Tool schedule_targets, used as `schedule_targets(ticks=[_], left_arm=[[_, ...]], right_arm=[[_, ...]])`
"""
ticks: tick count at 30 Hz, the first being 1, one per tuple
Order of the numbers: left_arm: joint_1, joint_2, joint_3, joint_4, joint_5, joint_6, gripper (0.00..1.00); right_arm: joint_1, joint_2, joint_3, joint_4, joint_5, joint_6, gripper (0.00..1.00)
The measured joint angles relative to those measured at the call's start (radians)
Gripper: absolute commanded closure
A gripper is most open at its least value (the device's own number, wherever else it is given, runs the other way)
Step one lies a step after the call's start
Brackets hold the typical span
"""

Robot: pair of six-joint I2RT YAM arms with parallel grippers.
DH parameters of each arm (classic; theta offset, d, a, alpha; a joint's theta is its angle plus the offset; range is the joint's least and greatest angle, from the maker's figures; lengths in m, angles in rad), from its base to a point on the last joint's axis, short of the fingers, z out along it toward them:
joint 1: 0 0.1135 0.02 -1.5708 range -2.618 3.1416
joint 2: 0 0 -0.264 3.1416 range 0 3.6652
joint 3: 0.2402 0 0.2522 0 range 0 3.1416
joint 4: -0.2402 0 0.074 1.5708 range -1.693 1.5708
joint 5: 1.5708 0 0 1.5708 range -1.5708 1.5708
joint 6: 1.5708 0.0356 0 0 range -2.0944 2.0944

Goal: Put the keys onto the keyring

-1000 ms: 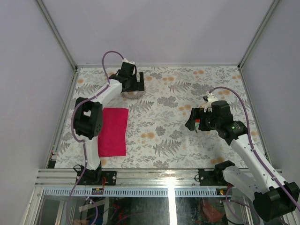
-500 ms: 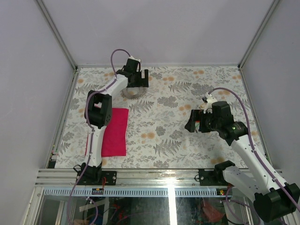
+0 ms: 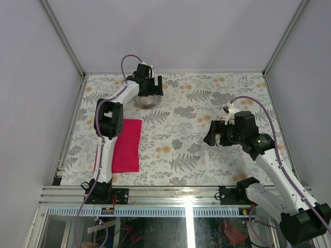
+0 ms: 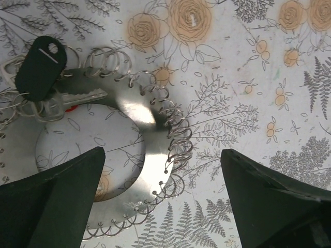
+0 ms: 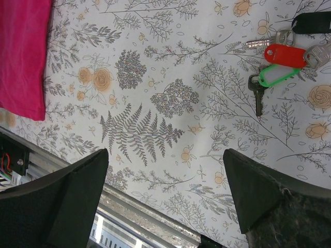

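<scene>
The keyring (image 4: pixel 150 119) is a flat silver ring with many small wire loops around its rim, lying toward the back of the table (image 3: pixel 145 102), left of centre. A key with a black tag (image 4: pixel 40 67) lies across its upper left part. My left gripper (image 4: pixel 161 199) hangs open right above the ring, touching nothing (image 3: pixel 150 87). More keys lie on the table in the right wrist view: a red tag (image 5: pixel 284 55), a green tag (image 5: pixel 276 76), a black tag (image 5: pixel 313 23). My right gripper (image 5: pixel 165 199) is open and empty, hovering near them (image 3: pixel 214 133).
A magenta cloth (image 3: pixel 125 144) lies flat at the near left, also at the top left of the right wrist view (image 5: pixel 23 51). The table's near metal rail (image 5: pixel 139 214) runs below the right gripper. White walls enclose the floral table.
The left arm's elbow has swung up and right, and its gripper has shifted slightly right above the keyring. The right arm has barely moved.
</scene>
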Motion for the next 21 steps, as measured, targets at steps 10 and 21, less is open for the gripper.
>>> schedule_targets(ticks=[10,21], left_arm=[[-0.001,0.031,0.004,-0.009,0.060,-0.001,0.05],[-0.004,0.031,-0.017,-0.014,0.075,0.000,0.07]], right_arm=[[0.000,0.000,0.000,-0.001,-0.007,0.002,0.01],[0.000,0.000,0.000,-0.001,-0.021,0.002,0.01]])
